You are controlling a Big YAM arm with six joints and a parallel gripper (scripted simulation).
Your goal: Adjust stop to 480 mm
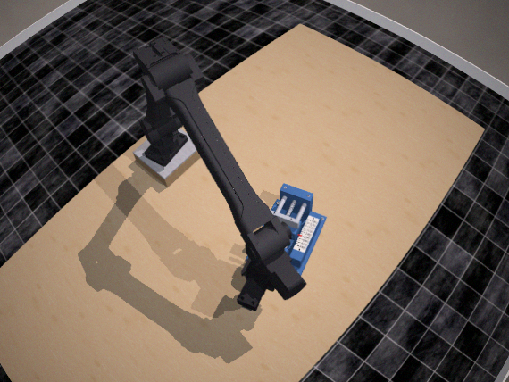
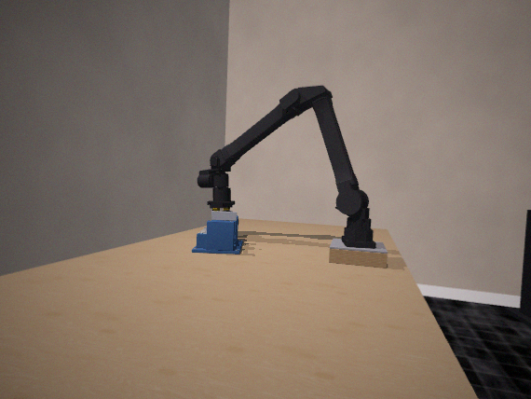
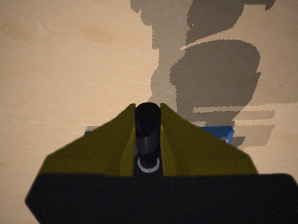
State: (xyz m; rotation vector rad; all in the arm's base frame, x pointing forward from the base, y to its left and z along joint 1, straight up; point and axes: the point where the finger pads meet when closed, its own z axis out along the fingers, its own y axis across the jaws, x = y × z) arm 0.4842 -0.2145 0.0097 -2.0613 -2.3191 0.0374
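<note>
over the near end of the blue stop fixture (image 1: 298,232), toward the right side of the pale wooden tabletop (image 1: 357,134), the black gripper (image 3: 148,131) points straight down from the long black arm (image 1: 214,156). in the wrist view its olive-yellow fingers are clamped on a black cylindrical handwheel grip (image 3: 148,125) that stands between them, touching on both sides. the wheel itself is hidden under the wrist in the top and exterior views.

the white scale strip (image 1: 308,233) with its dark marks and a small red pointer (image 1: 300,235) runs along the right edge of the fixture, beside three silver rods (image 1: 291,209) at the far end. the numbers are too small to read, so whether the stop sits at 480 mm cannot be told.

judging by the firm hold, the step in hand is the turning of the handwheel, with the release not yet made. the next move calls for a steady rotation about the wheel's axis without side pull until the pointer meets the mark, then a plain opening of the fingers and a straight lift so the wheel is not nudged off its setting.
</note>
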